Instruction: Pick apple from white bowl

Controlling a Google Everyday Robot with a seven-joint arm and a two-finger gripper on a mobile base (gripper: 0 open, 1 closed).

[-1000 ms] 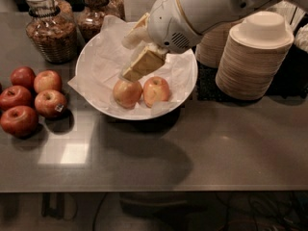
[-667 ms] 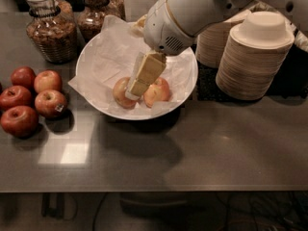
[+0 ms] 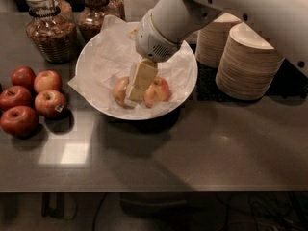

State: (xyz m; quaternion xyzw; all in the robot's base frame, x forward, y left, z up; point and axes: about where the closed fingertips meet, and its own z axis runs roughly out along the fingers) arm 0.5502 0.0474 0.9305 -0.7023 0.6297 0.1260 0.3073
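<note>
The white bowl (image 3: 96, 57), wide and lined with crumpled white paper, sits at the back middle of the dark table. Two apples lie in its front part. The paler, browner apple (image 3: 119, 91) is on the left. A brighter pink-orange apple (image 3: 160, 90) touches it on the right. My gripper (image 3: 134, 93) reaches down from the white arm (image 3: 168, 23) into the bowl. Its beige tip is low between the two apples and covers the right side of the paler one.
Several dark red apples (image 3: 29, 102) lie in a group at the left. Two glass jars (image 3: 50, 28) stand at the back left. Stacks of beige paper bowls (image 3: 248, 61) stand right of the white bowl. The table's front edge (image 3: 154, 190) runs across below.
The gripper has come down into the bowl and swung more upright, from above the apples to low between them. The apples and the bowl have not moved.
</note>
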